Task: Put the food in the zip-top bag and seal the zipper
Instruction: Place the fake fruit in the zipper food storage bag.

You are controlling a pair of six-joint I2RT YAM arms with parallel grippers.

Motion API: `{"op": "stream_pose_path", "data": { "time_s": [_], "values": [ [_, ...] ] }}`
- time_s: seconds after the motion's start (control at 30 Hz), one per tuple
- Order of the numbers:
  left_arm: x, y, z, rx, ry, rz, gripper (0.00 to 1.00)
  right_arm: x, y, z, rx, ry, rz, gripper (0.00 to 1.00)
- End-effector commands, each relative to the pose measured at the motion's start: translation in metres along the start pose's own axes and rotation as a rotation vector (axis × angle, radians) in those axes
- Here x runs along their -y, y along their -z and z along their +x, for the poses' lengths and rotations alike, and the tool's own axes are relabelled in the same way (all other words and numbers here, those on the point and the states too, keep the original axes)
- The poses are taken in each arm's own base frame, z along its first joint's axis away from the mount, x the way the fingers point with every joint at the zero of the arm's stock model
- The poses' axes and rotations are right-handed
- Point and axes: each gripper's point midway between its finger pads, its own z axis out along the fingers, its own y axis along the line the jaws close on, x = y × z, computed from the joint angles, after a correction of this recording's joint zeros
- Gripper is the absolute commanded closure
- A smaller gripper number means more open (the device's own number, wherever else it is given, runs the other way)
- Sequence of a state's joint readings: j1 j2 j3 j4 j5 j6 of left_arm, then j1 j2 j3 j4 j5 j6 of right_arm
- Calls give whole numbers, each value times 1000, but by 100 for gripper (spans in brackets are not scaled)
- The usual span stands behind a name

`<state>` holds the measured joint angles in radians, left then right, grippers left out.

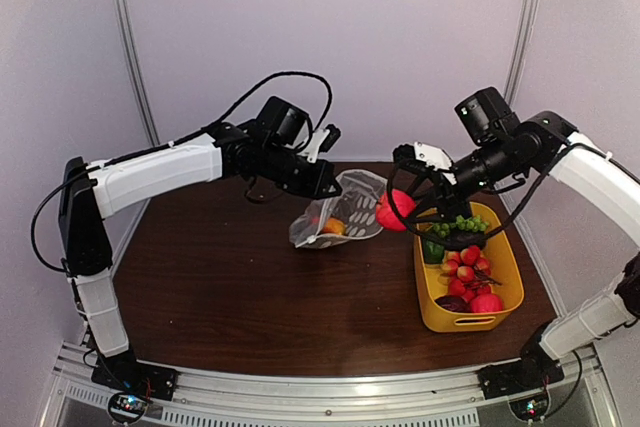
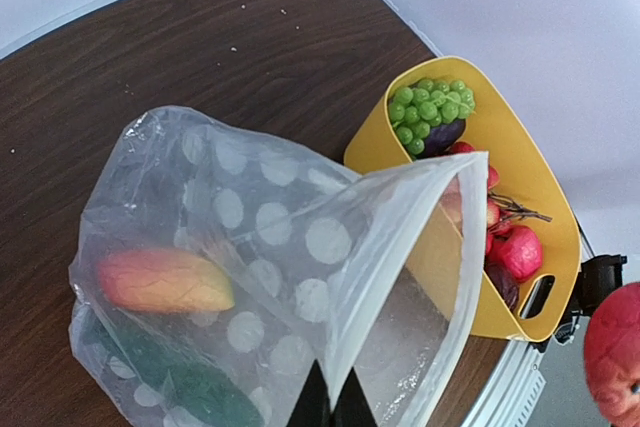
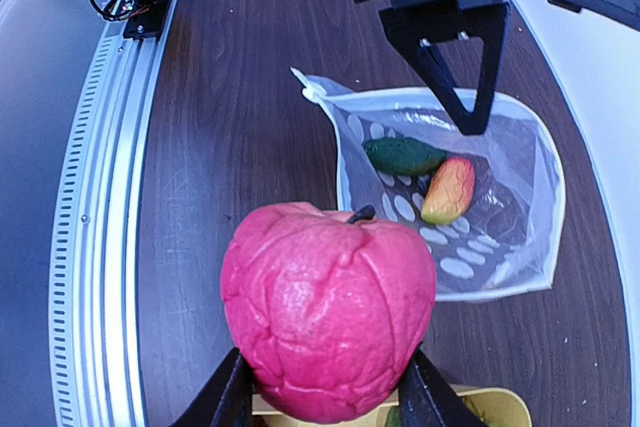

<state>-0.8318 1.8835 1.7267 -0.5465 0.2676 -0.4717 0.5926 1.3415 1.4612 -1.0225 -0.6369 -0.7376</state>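
Start with what's hard to see: in the right wrist view the red apple fills the foreground and covers most of the right gripper, so only the two dark fingers poke out either side of it, clamped on the fruit. The yellow tub is just a sliver there, cut off by the bottom edge. From above, the apple hangs just left of the tub's far left corner, between tub and zip-top bag. The bag sits left of the tub, close to it, on the dark table. The left gripper is barely in its own view, only the fingertips showing at the bottom edge, pinched together on the bag's rim and holding the mouth up and open toward the tub. The zipper is probably the thicker band along that mouth edge, though the clear plastic makes it hard to be sure. Inside the bag, an orange-pink piece and a green cucumber, both softened by the plastic. The bag's raised flap hides part of the tub's load; green grapes sit at its far end, a dark purple piece beneath them, and red pieces toward the near end. The apple is cropped at the left wrist view's right edge. The only printing in sight is the white dots on the bag.
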Motion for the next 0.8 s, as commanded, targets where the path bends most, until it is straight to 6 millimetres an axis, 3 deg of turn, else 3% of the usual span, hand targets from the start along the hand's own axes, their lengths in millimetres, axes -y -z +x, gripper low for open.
{"op": "stream_pose_path", "data": {
  "time_s": [0.0,0.23,0.37,0.5,0.67,0.77],
  "values": [
    [8,3,-18,39,5,43,100,7,-21,-26,36,-4,-10,68],
    [16,21,-26,58,-1,52,100,44,-54,-22,4,-74,86,70],
    [17,26,-26,60,-2,47,100,72,-59,-17,-3,-145,225,68],
    [15,23,-22,53,0,48,100,86,-56,-18,-1,-175,303,68],
    [13,21,-22,61,17,43,100,97,-63,-15,-63,-200,339,48],
    [13,24,-25,72,24,36,100,99,-61,-13,-78,-209,358,44]
  ]
}}
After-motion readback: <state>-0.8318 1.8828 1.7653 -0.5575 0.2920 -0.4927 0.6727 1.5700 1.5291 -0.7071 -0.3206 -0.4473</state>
